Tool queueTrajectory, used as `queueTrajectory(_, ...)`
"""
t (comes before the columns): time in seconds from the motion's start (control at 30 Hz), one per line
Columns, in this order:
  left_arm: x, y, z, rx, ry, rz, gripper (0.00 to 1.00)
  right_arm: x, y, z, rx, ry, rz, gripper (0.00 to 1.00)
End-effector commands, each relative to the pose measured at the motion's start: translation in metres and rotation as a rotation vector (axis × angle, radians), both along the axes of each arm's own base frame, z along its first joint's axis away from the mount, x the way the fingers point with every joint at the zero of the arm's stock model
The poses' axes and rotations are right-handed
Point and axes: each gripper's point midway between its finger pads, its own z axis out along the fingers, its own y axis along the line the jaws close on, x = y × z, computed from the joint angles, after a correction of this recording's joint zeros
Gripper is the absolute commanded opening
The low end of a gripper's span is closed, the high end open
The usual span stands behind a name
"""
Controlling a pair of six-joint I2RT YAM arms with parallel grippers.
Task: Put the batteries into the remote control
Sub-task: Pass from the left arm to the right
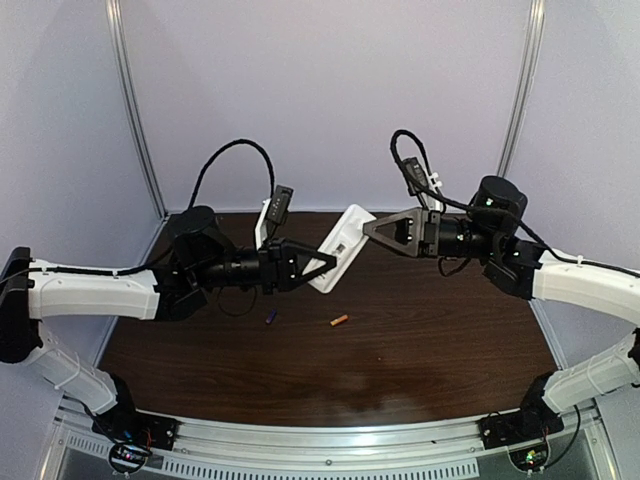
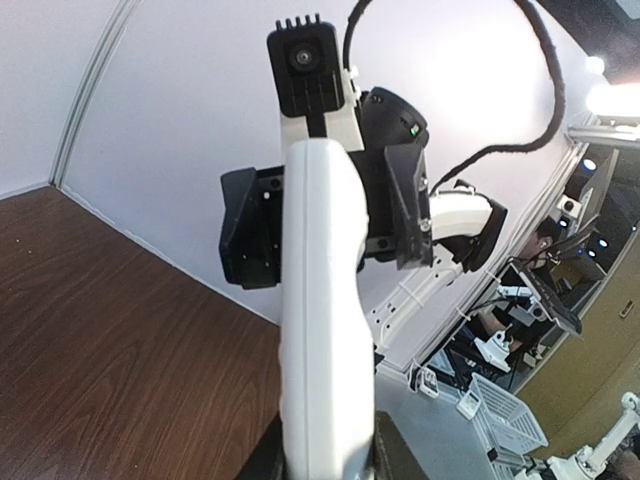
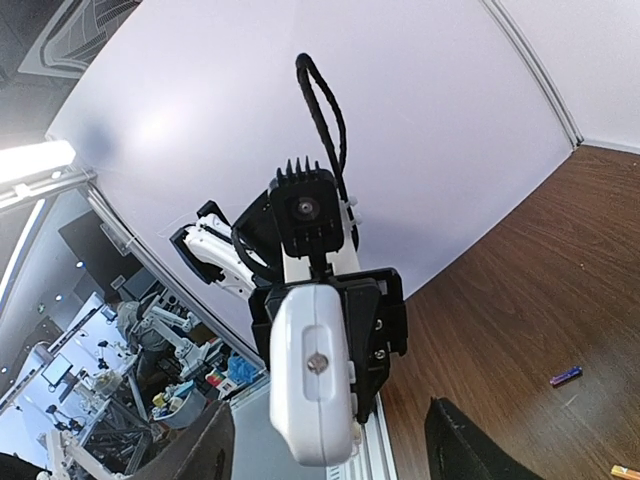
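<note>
The white remote control [image 1: 338,250] is held up in the air between the two arms, tilted. My left gripper [image 1: 325,266] is shut on its lower end; in the left wrist view the remote [image 2: 320,320] rises from between the fingers [image 2: 400,455]. My right gripper [image 1: 368,228] is open at the remote's upper end, its jaws wide apart. The right wrist view shows that end [image 3: 310,385] ahead of the open gripper [image 3: 325,455]. The purple battery [image 1: 270,318] and the orange battery [image 1: 339,321] lie on the table below; both also show in the right wrist view, purple [image 3: 565,376] and orange [image 3: 625,470].
The dark wood table [image 1: 400,340] is walled by white panels at the back and sides. Metal frame posts [image 1: 135,110] stand at the back corners. A metal rail [image 1: 330,440] runs along the near edge.
</note>
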Motion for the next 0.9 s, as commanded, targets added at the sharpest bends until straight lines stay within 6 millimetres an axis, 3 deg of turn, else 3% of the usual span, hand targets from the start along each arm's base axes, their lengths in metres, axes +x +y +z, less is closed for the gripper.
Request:
queueTrajectory(0.0,0.007,0.006,0.032,-0.15,-0.001,0.048,0.04,0.008,0.008,0.015,0.068,-0.016,-0.026,0.64)
queueTrajectory(0.6,0.009,-0.004,0.021,-0.177,0.065,0.046,0.02,0.022,0.025,0.019,0.118,-0.003,-0.049,0.49)
queueTrajectory(0.73,0.01,-0.005,0.018,-0.165,0.066,0.046,0.02,0.022,0.026,0.02,0.117,-0.005,-0.045,0.55)
queueTrajectory(0.87,0.008,-0.005,0.018,-0.166,0.065,0.039,0.01,0.023,0.027,0.022,0.109,-0.018,-0.047,0.46)
